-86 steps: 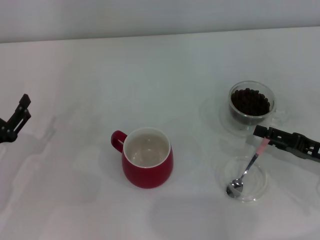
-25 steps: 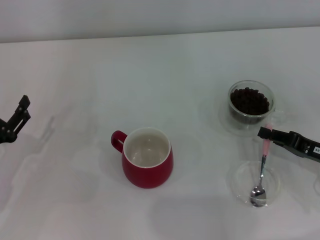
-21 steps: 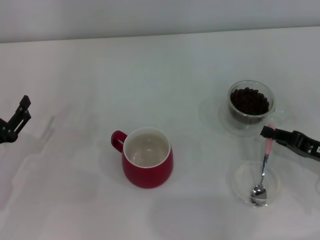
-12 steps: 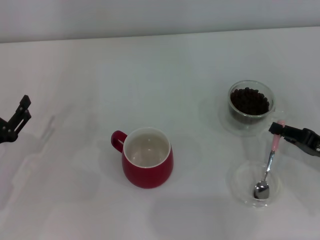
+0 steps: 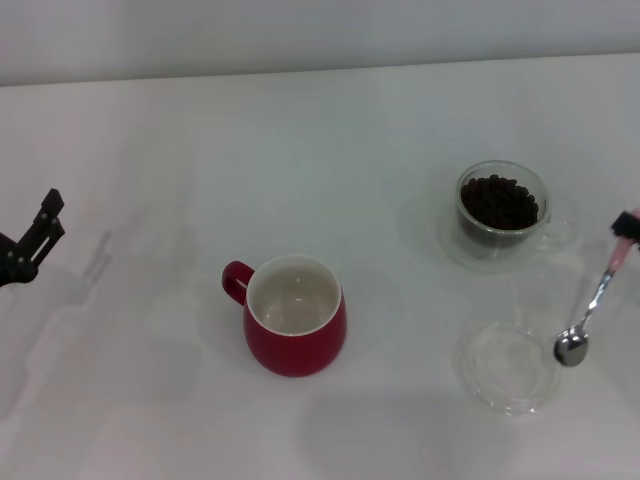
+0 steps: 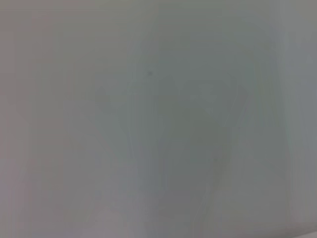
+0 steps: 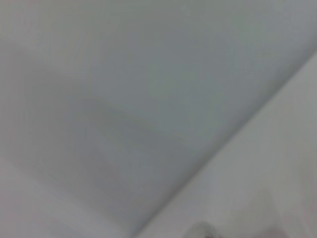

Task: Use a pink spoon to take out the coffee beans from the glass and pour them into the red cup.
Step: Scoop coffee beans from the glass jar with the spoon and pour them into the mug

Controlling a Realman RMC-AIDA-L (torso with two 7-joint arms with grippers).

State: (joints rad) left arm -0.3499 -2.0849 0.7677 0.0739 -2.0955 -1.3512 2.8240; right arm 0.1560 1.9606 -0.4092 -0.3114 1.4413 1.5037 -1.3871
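The right claw [image 5: 628,223], at the frame edge beside the glass [image 5: 502,210], grasps the pink spoon [image 5: 590,310] by its handle, bowl hanging free for scooping. Left claw [image 5: 35,237] parked, state indeterminable.

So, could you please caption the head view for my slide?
Right gripper lifts the pink spoon beside the glass; red cup waits.

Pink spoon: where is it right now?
In the head view the pink spoon hangs at the far right edge, held by the right pincer, its bowl just right of the clear dish and nearer than the glass.
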